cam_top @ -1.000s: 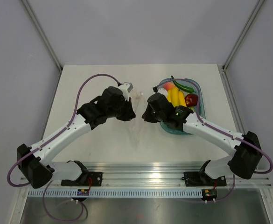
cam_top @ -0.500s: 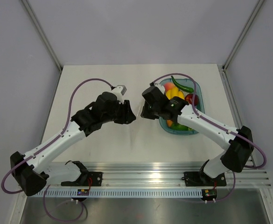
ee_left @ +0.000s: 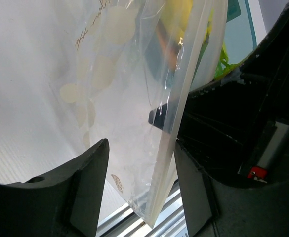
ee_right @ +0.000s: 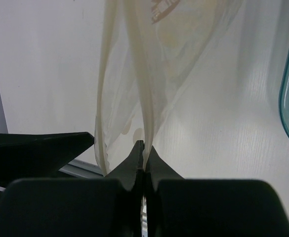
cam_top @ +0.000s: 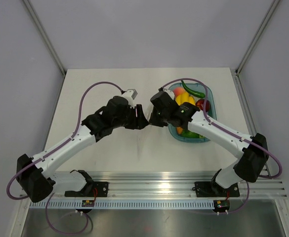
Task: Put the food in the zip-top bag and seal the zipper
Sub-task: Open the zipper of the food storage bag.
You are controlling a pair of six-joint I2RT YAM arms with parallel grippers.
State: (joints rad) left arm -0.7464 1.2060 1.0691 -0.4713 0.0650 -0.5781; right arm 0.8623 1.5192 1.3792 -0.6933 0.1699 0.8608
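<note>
**A:** Where is the zip-top bag (ee_left: 124,98) hanging?

**B:** Over the middle of the table, just left of the tray. The right gripper (ee_right: 143,148) is pinching one edge with its jaws closed on the plastic. The left gripper (ee_left: 140,163) is standing wide, its fingers on either side of the zipper (ee_left: 186,94), gripping nothing.

**A:** What is worrying you?

**B:** One narrow pinch is carrying slick film, so the bag could be sliding out. If the left claw closes off the strip, it may be trapping both layers and shutting the mouth before anything goes in.

**A:** And the food (cam_top: 185,101)?

**B:** It is lying in the teal tray (cam_top: 211,96) at the far right, and none seems to be in the bag.

**A:** And the surroundings?

**B:** A white table (cam_top: 100,84) is sitting between pale walls (cam_top: 134,29). A metal rail (cam_top: 149,177) is running along the near edge.
</note>
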